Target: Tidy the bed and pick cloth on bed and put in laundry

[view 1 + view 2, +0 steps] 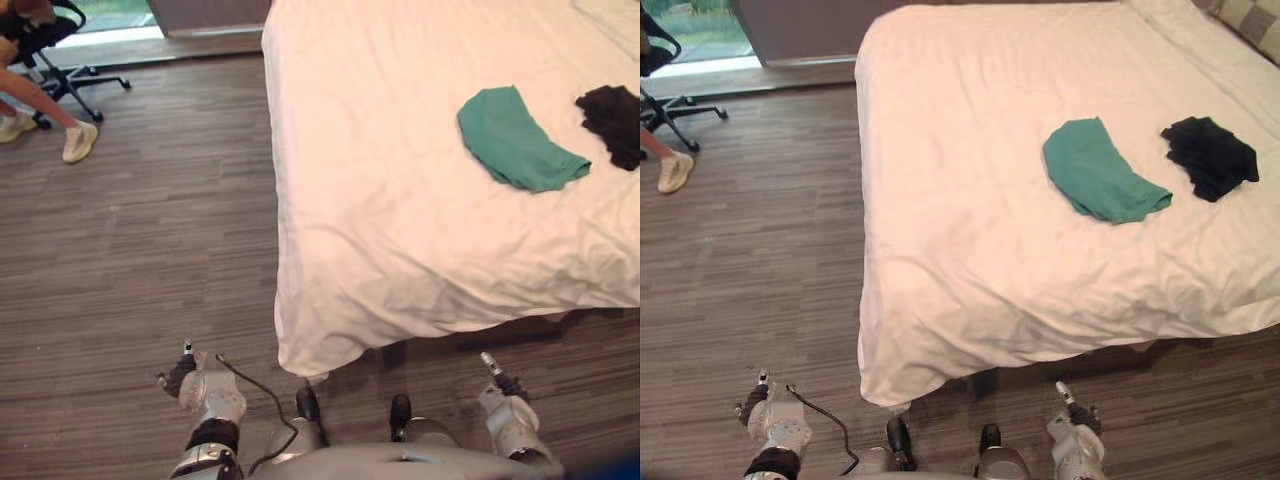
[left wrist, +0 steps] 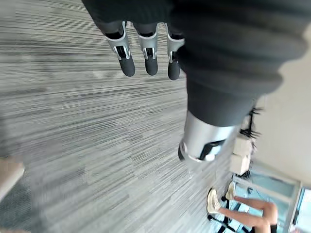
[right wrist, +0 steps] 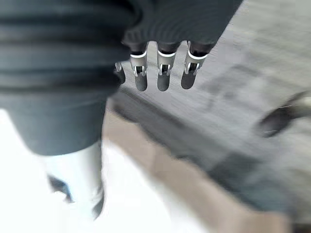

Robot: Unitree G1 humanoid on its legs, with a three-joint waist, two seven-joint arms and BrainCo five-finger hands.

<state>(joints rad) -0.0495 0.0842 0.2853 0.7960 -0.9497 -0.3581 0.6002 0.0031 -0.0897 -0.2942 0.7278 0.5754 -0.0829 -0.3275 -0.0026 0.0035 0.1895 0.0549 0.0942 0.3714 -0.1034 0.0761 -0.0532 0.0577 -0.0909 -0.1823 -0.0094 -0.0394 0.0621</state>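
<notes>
Striped wooden floor (image 1: 140, 260) takes up the near and left part of the frame. Low at the bottom edge the robot's hands hang at its sides, the left hand (image 1: 200, 388) at lower left and the right hand (image 1: 503, 395) at lower right. In the wrist views the left fingers (image 2: 127, 62) and the right fingers (image 3: 163, 77) are straight and loose, holding nothing.

Just beyond them the corner of the bed (image 1: 330, 300) drapes toward the floor, its white sheet lightly creased. The job looks hardly begun to me, and the step in hand is getting to the clothes. Both pieces lie well away from the hands. The robot would do well to move along the bed's near edge toward the right before reaching. It should then take the nearer piece first, pinching a thick fold so it lifts whole.

That piece is the green cloth (image 1: 515, 140), loosely folded, soft and limp, in the upper right of the frame. A crumpled black cloth (image 1: 612, 120) lies near it but apart, at the right edge. Far off at upper left are a person's shoe (image 1: 79, 140) and an office chair (image 1: 45, 35).
</notes>
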